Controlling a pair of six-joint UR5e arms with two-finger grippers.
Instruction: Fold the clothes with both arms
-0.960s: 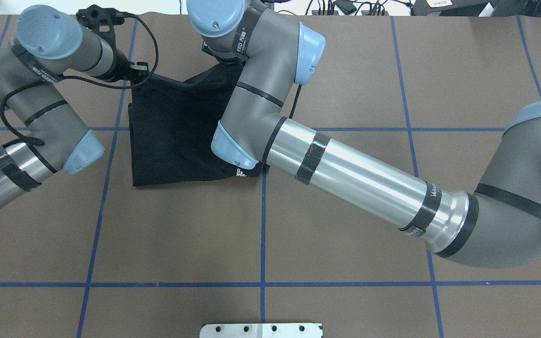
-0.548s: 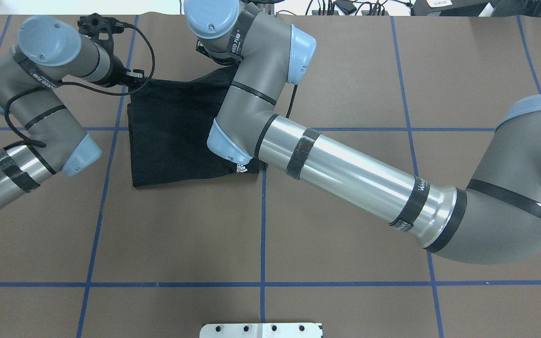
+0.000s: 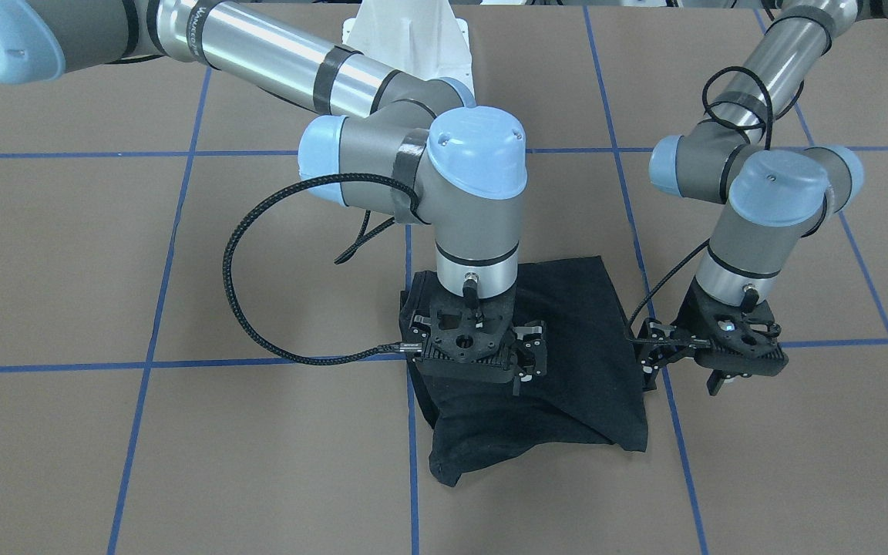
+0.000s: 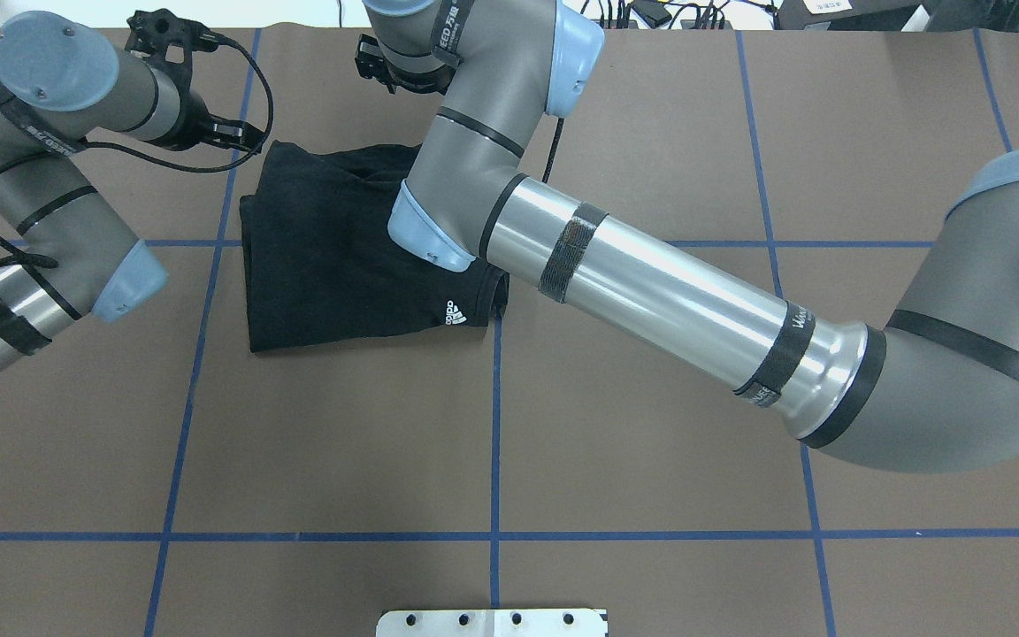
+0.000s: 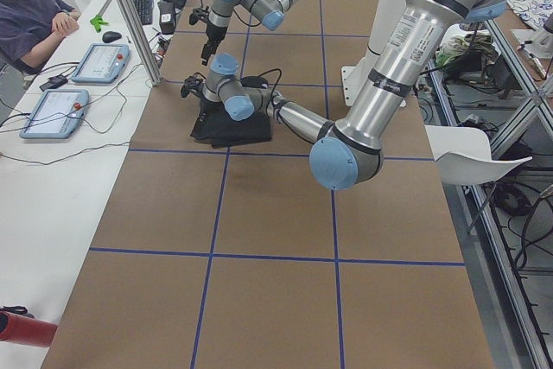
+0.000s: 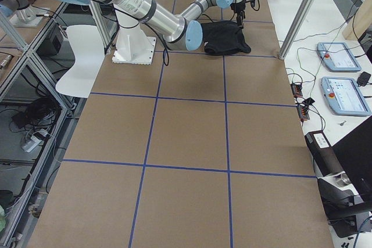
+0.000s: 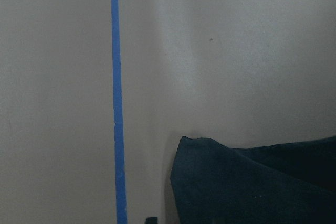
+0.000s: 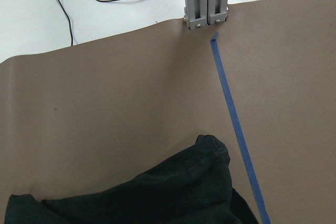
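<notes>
T-shirt point(image 3: 567, 370) lies folded on the brown table point(image 3: 182, 462) in the front view. The right gripper point(image 3: 479, 351) hangs over it. The left gripper point(image 3: 714, 362) is just beside its edge. Both are open. From above, a small white logo point(image 4: 455, 312) shows. Each wrist view shows shirt cloth on the table.

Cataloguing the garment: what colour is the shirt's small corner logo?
White logo, on black T-shirt; overhead view shows it best.
</notes>
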